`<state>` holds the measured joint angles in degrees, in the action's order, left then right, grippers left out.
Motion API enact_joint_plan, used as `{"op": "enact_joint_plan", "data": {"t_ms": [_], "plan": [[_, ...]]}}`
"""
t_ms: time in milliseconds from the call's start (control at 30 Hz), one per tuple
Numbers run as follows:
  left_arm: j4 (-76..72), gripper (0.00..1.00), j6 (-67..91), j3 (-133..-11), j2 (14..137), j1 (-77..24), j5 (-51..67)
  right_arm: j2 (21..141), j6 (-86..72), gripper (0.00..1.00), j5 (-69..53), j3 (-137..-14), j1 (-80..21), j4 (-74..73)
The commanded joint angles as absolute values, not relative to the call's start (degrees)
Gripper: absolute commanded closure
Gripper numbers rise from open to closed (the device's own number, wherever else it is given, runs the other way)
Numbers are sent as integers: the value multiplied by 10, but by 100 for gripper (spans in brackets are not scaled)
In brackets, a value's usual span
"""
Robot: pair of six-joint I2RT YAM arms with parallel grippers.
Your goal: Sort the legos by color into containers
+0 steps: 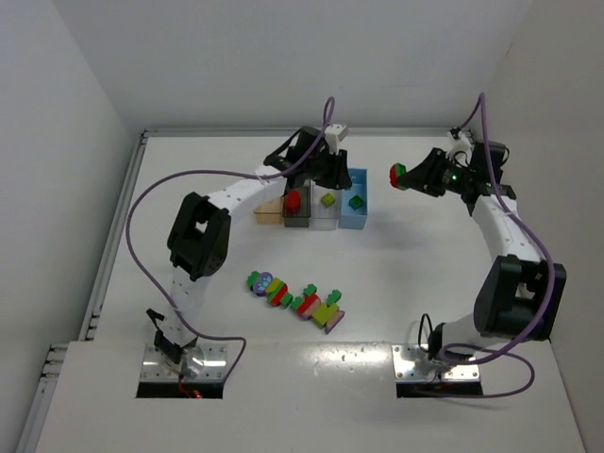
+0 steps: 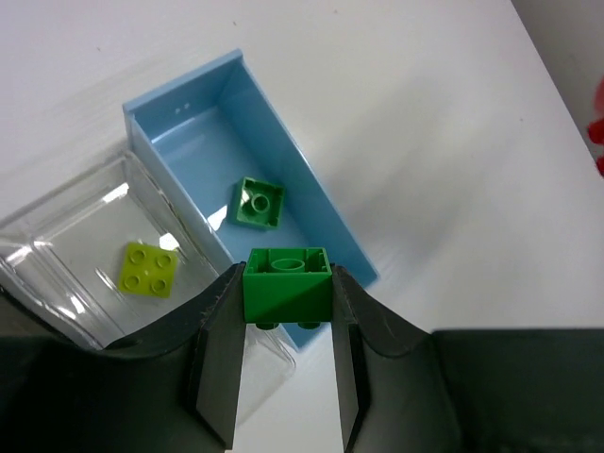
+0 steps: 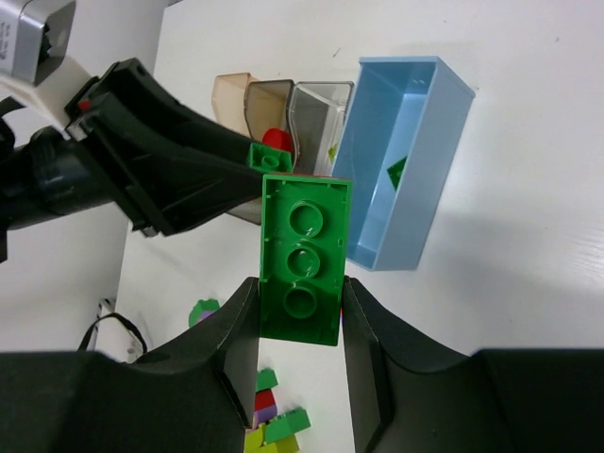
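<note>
Sorting is under way but far from finished. In the row of bins at the upper centre of the top view, the light blue bin [image 2: 203, 156] holds one green brick [image 2: 257, 203], the clear bin [image 2: 66, 255] one lime brick [image 2: 148, 269] and the dark grey bin [image 1: 296, 219] a red brick [image 1: 293, 201]. The tan bin [image 1: 268, 212] shows nothing inside, though the arm hides part of it.

The left gripper [image 2: 287, 302] is clamped on a small green brick [image 2: 288, 278] at the lower middle of its wrist view, over the blue bin's lower end, not yet dropped. The right gripper [image 3: 300, 311] grips a long green brick [image 3: 304, 255]; at the upper right of the top view a red piece looks joined to it.

A multicoloured cluster of legos [image 1: 294, 297] lies unsorted at the centre of the top view.

The table [image 1: 453, 283] is plain matte white, boxed in by bare white walls
</note>
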<state>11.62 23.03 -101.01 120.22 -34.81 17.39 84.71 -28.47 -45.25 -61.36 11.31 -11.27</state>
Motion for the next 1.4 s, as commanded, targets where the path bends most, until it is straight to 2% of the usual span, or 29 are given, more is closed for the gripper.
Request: {"op": "enact_joint_plan", "data": {"t_ms": [0,300,433,600,767,867,967,1000,1067,1100,1133,1233,1300,1367], "plan": [[108,78,205,-1070,1229,-355,159,817,-279,82,-460,-609,124,-98],[108,69,200,-1131,1291,-360,159,829,-279,81,-465,-614,141,-103],[108,50,200,-1136,1298,-360,154,846,-279,81,-465,-620,141,-103],[108,39,200,-1149,1316,-366,149,864,-279,81,-476,-625,141,-98],[108,31,194,-1149,1316,-366,149,869,-279,81,-483,-630,141,-92],[108,32,194,-1140,1283,-366,149,875,-285,79,-501,-630,135,-85],[103,34,154,-1093,1232,-351,232,889,-308,78,-539,-630,128,-51],[84,34,146,-1070,1187,-342,327,889,-326,78,-574,-624,128,-33],[52,34,141,-981,1136,-313,423,913,-385,77,-620,-607,128,68],[14,34,151,-950,1110,-303,460,919,-462,76,-652,-600,128,108],[-1,34,157,-921,1069,-295,536,927,-492,74,-661,-595,123,139],[-1,32,174,-869,1035,-269,645,935,-533,71,-691,-604,111,188],[-7,32,205,-848,1010,-261,666,951,-539,71,-704,-604,95,188],[-97,31,259,-804,992,-256,679,951,-557,71,-723,-598,83,204]]}}
